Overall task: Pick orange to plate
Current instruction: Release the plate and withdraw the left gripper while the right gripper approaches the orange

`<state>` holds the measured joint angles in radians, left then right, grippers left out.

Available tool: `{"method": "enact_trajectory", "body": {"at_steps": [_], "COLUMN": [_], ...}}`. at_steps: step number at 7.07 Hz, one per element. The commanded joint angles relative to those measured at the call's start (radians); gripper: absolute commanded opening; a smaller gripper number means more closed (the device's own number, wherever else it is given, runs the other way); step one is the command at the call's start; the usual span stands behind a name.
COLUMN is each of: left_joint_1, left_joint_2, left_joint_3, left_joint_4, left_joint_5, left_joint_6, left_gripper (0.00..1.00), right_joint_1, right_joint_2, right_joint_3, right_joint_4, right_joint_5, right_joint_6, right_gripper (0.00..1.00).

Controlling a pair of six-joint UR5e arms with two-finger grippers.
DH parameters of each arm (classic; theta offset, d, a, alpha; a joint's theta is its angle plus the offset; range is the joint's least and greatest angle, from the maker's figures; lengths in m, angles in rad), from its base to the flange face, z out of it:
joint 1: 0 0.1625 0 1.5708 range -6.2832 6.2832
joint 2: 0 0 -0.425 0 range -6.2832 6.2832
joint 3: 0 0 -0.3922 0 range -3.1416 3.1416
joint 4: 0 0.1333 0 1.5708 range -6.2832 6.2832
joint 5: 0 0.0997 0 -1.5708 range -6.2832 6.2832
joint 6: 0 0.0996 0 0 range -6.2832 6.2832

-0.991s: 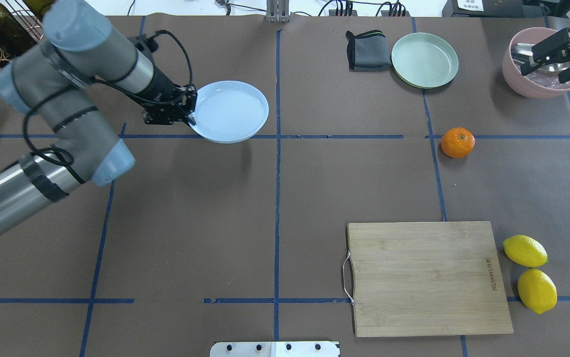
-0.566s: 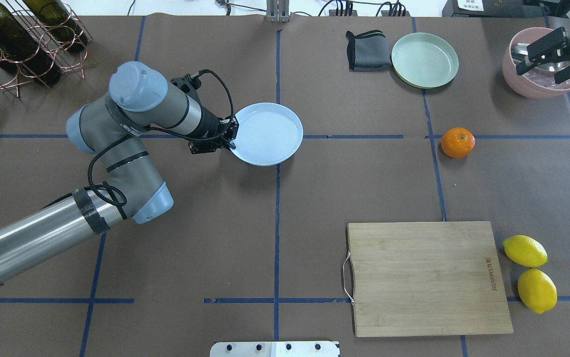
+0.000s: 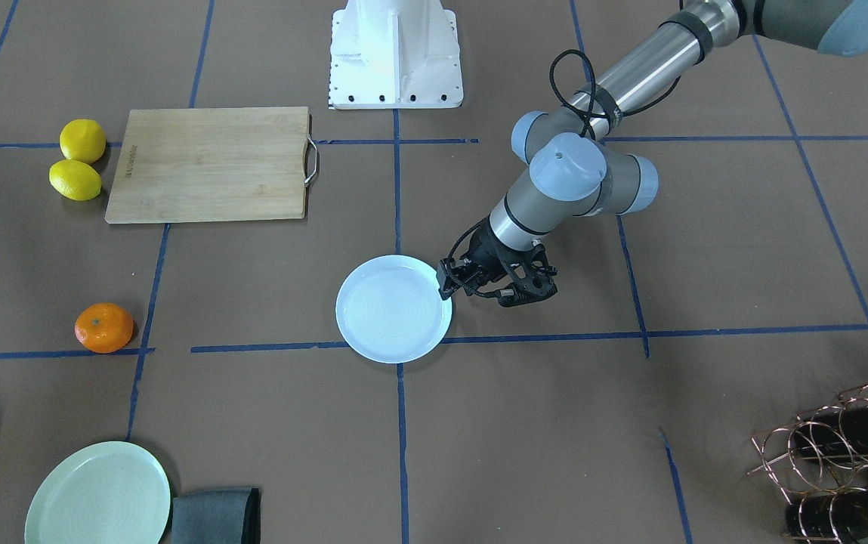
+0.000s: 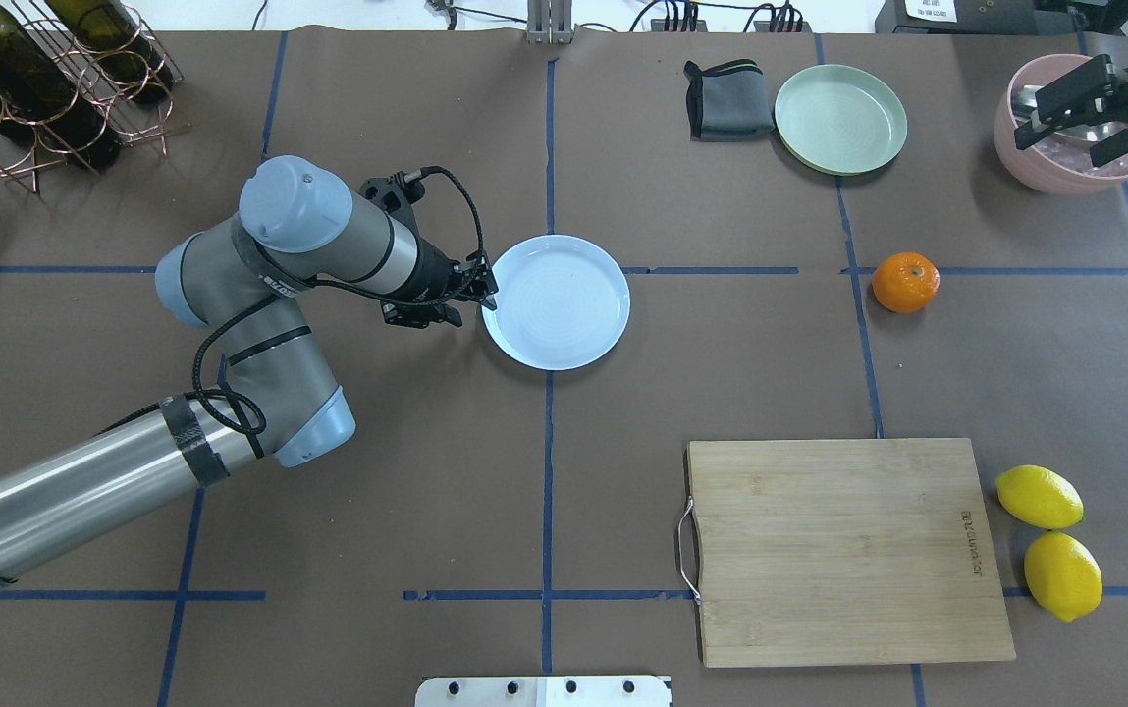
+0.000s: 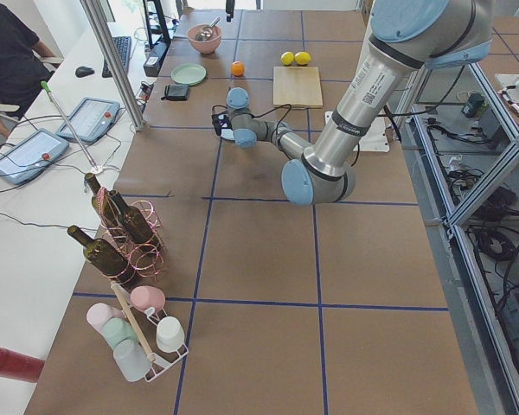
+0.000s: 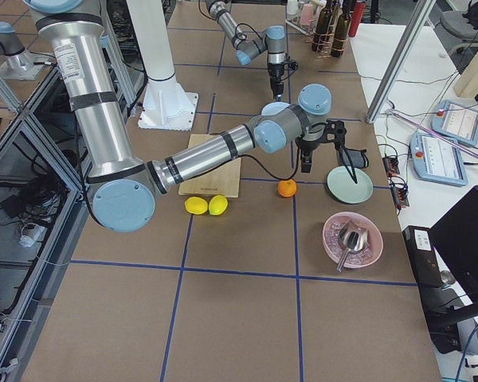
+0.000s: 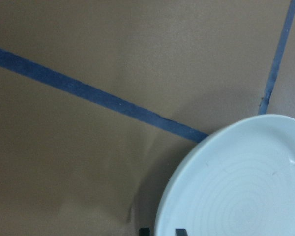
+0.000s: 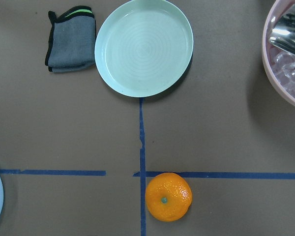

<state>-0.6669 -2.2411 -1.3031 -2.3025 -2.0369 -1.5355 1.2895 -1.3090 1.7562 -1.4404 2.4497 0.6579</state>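
Note:
The orange sits on the brown table at the right, also visible in the front view and low in the right wrist view. The pale bluish-white plate is at the table's centre, on or just above the surface. My left gripper is opening at its left rim, seen too in the front view; the left wrist view shows the plate close up. My right gripper hangs open, high at the back right, well behind the orange.
A mint-green plate and a folded grey cloth lie at the back. A pink bowl with metal utensils stands back right. A wooden cutting board and two lemons lie front right. A bottle rack is back left.
My left arm has carried the plate rightward and nearer to me, lowering it to the table's centre. The right gripper has drifted slightly leftward. The orange has not moved.

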Motion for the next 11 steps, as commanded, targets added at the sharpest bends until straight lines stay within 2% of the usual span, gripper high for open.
{"method": "enact_trajectory", "body": {"at_steps": [1, 2, 4, 5, 6, 7, 9, 11], "left_joint_1": [-0.078, -0.126, -0.244, -0.278, -0.281, -0.281, -0.281, -0.281], "left_joint_2": [0.069, 0.090, 0.145, 0.187, 0.207, 0.207, 0.222, 0.225], "left_joint_3": [-0.066, -0.097, -0.232, -0.272, -0.281, -0.281, -0.277, -0.275], "left_joint_4": [0.014, 0.105, 0.340, 0.347, 0.344, 0.344, 0.336, 0.330], "left_joint_5": [-0.006, -0.008, -0.011, -0.011, -0.011, -0.011, -0.011, -0.011], "left_joint_6": [0.177, 0.284, 0.581, 0.601, 0.604, 0.604, 0.604, 0.604], "left_gripper": [1.00, 1.00, 1.00, 1.00, 1.00, 1.00, 1.00, 1.00], "right_joint_1": [-0.074, -0.157, -0.246, -0.278, -0.317, -0.340, -0.340, -0.337], "right_joint_2": [0.001, 0.011, 0.013, 0.014, 0.046, 0.051, 0.051, 0.050], "right_joint_3": [-0.003, -0.003, -0.062, -0.098, -0.168, -0.223, -0.245, -0.270], "right_joint_4": [0.002, 0.009, 0.167, 0.184, 0.231, 0.273, 0.269, 0.268], "right_joint_5": [-0.081, -0.180, -0.262, -0.291, -0.346, -0.359, -0.360, -0.360], "right_joint_6": [0.044, 0.090, 0.187, 0.184, 0.181, 0.168, 0.000, -0.049], "right_gripper": [1.00, 1.00, 1.00, 1.00, 1.00, 1.00, 1.00, 1.00]}}
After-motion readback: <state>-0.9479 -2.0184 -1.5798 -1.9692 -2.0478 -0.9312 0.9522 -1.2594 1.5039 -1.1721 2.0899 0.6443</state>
